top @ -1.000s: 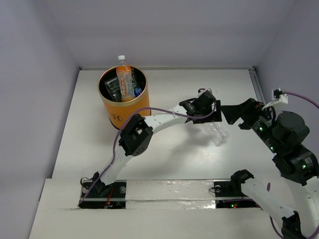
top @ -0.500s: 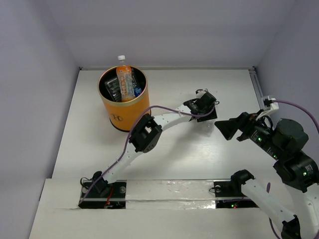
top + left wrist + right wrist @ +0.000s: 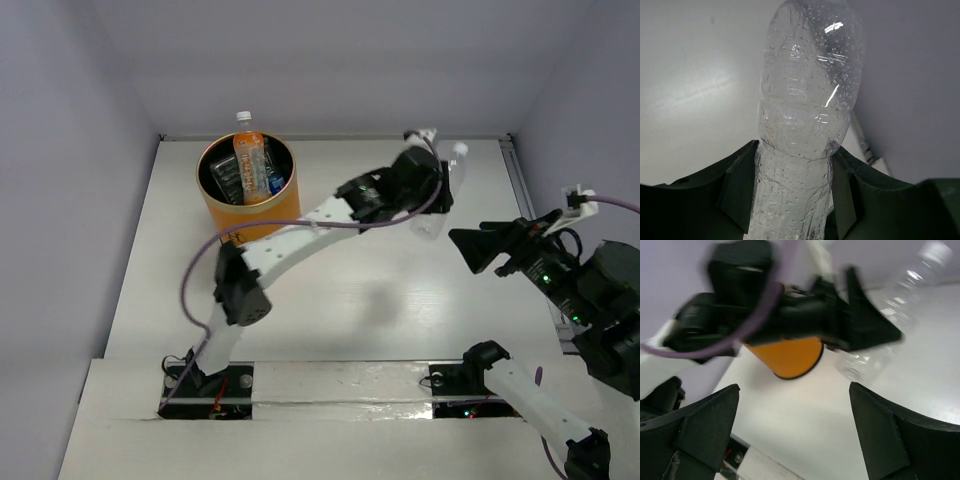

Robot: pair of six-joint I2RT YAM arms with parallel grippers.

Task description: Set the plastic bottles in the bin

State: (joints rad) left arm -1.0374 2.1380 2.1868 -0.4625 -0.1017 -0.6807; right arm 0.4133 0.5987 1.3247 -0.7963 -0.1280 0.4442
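The white table (image 3: pixel 350 310), walled in pale lavender, is carrying your orange cylindrical bin (image 3: pixel 262 222) at its far left. The bin's black inside is already holding several bottles, and an orange-labelled one (image 3: pixel 250 165) with a white cap is poking past the rim. Your left gripper (image 3: pixel 425 185) is clamping a clear, label-less bottle (image 3: pixel 807 85), ribbed and beaded with droplets, above the table's far right, well apart from the bin, while your right gripper (image 3: pixel 794 387) is hanging nearby with its black fingers spread wide, gripping nothing.

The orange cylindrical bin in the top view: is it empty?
No, an orange-labelled plastic bottle stands inside the orange cylindrical bin, poking above its rim, with others beside it.
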